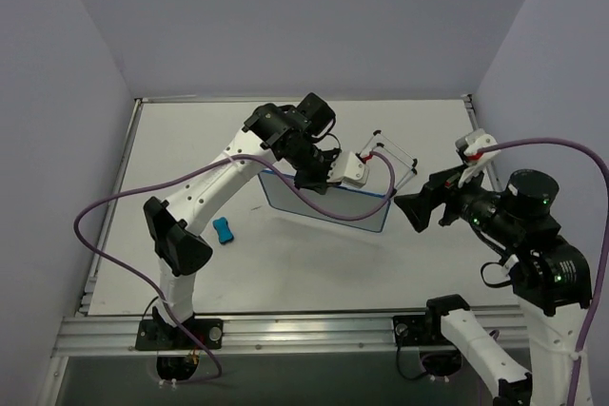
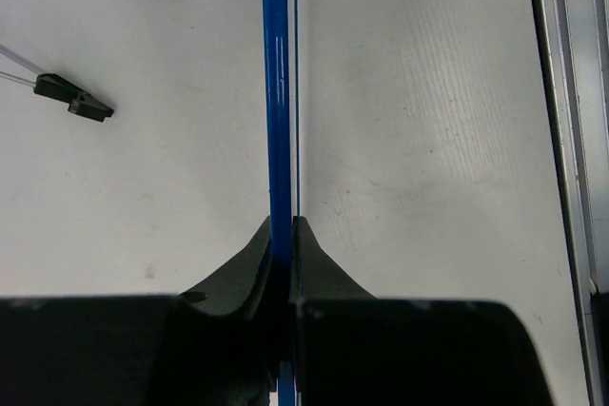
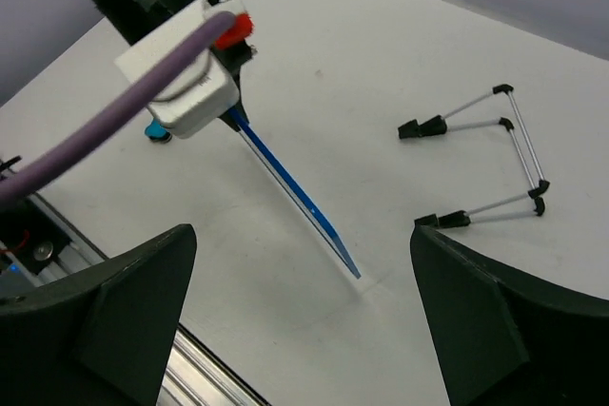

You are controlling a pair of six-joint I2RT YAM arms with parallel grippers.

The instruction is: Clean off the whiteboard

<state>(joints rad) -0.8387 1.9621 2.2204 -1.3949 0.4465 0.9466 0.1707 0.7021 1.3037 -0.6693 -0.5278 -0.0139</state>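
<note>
Whiteboard (image 1: 285, 193) tilted (stand (image 3: 523, 154) apart) | left fingers (image 2: 245, 265) clamped on its rim | right fingers (image 3: 124, 311) wide, empty

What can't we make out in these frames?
Whether the whiteboard is written or wiped: edge-on in both wrist views, where the left tool pinches its rim; steeply slanted in the top view.
The eraser: right wrist view, mostly behind the left arm's camera housing.
The wire stand: left wrist view, cut off by the frame edges.
</note>
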